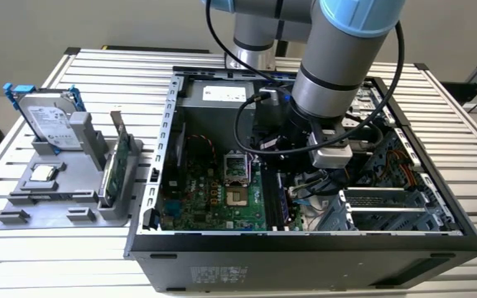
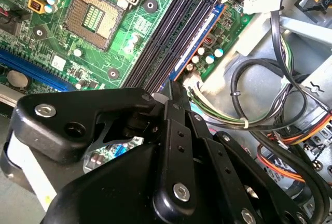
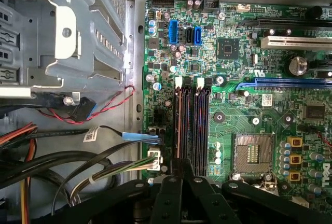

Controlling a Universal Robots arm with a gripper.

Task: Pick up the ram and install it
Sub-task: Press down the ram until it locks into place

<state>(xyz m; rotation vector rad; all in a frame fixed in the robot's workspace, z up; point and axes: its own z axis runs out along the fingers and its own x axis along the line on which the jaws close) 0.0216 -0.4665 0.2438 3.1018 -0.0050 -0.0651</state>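
Arm reaching into the open computer case (image 1: 164,155), hand (image 2: 174,92) sitting over the memory slots (image 3: 193,125)

The ram (image 2: 199,40) is showing as a thin blue strip standing on edge in the outermost slot, running beside the dark empty slots on the green board (image 3: 244,125); the hand is hovering at the near end of that strip; its fingers are together.

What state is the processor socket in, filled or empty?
Empty. In both wrist views the processor socket shows its bare contact field, with no chip on it.
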